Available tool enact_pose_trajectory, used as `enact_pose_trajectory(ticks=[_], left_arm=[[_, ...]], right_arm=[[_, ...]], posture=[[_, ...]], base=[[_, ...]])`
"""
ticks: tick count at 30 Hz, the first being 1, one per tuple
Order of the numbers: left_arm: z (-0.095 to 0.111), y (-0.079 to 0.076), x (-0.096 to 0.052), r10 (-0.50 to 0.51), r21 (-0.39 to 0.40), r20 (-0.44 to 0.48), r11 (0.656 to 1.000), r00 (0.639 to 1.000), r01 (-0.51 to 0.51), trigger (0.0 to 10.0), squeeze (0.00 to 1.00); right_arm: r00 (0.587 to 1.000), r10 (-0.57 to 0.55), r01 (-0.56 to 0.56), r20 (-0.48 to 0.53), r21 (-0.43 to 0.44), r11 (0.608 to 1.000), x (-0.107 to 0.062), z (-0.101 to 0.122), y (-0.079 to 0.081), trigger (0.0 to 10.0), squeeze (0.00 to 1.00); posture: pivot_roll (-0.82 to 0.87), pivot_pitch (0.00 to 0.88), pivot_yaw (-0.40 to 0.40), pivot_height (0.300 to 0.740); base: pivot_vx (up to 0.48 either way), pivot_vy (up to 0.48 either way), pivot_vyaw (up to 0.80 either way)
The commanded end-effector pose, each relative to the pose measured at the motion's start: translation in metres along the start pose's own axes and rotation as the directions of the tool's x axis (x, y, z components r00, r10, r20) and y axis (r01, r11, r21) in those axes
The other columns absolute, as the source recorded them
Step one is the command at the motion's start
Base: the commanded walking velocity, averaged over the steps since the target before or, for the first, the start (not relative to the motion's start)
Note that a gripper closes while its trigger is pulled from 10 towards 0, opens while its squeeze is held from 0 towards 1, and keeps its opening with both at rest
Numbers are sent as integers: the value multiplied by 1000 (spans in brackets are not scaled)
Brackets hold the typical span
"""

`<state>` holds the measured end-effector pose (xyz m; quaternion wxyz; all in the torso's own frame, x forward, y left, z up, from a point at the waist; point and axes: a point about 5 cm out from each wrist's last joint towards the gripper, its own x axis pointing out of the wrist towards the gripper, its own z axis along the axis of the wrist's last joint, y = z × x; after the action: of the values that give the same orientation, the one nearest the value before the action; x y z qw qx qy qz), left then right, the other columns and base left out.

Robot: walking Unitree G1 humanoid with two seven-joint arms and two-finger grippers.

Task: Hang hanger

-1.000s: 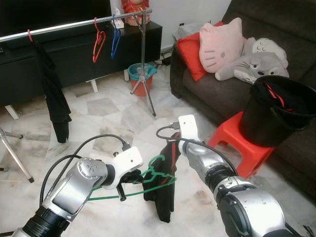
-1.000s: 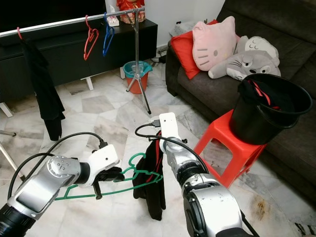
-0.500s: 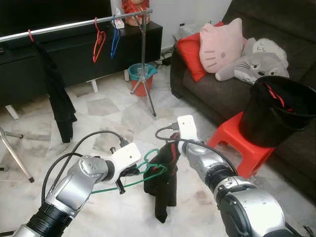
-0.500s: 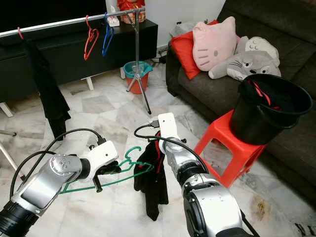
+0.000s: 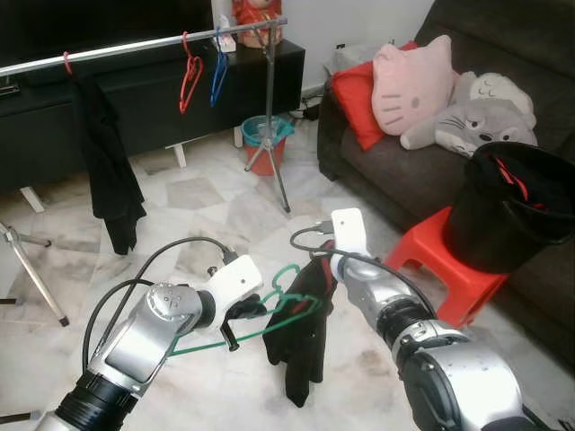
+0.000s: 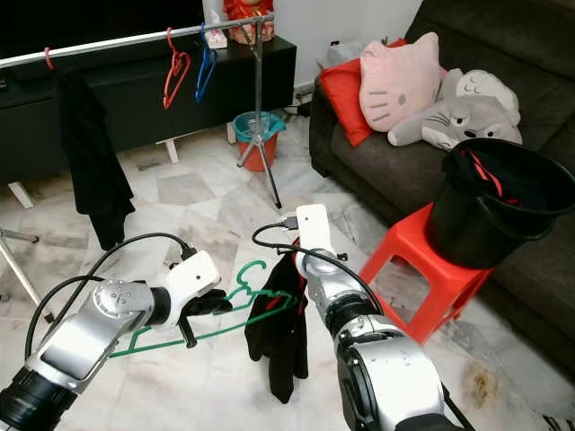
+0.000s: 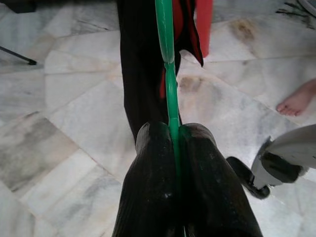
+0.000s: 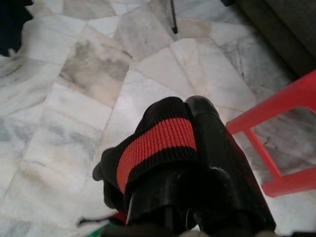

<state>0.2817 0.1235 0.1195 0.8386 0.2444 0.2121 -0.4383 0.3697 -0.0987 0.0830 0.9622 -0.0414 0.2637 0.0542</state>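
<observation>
A green plastic hanger point(image 5: 269, 310) is held out over the marble floor, with my left gripper point(image 5: 241, 316) shut on its upper, sloping arm; the wrist view shows the arm point(image 7: 169, 84) pinched between the two fingers. A black garment with a red stripe point(image 5: 304, 346) hangs from my right gripper, by the hanger's right end. My right gripper point(image 5: 322, 272) is shut on the garment's collar point(image 8: 159, 143). The silver clothes rail point(image 5: 144, 47) crosses the room at the back, above and beyond both grippers.
On the rail hang a black garment point(image 5: 108, 171), a red hanger point(image 5: 190, 74) and a blue hanger point(image 5: 217, 70). A black bucket point(image 5: 517, 211) sits on a red stool point(image 5: 431, 260) beside the sofa point(image 5: 431, 153). A person's bare foot point(image 7: 298, 98) is on the floor.
The whole view has shifted slightly as the camera moved. The hanger's right end has risen a little and the garment still hangs from my right gripper. Both grips are unchanged.
</observation>
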Motion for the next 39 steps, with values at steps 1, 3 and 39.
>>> enact_pose_trajectory(ticks=[1, 3, 39], left_arm=[[3, 3, -1, 34, -3, 8, 999, 999, -33, 10000, 0], [3, 7, 1, 72, 0, 1, 997, 997, -72, 10000, 0], [13, 1, 6, 63, 20, 14, 998, 998, -64, 10000, 0]], right_arm=[[1000, -13, 13, -5, 16, 1000, 0, 1, -4, 10000, 0], [1000, -11, 11, -4, 18, 1000, 0, 2, -3, 10000, 0], [999, 39, -38, -18, 53, 998, 0, -1, 10, 10000, 0]], posture=[[209, 0, -97, 740], [209, 0, -97, 740], [218, 0, -90, 740]], base=[[0, 0, 0], [0, 0, 0], [0, 0, 0]])
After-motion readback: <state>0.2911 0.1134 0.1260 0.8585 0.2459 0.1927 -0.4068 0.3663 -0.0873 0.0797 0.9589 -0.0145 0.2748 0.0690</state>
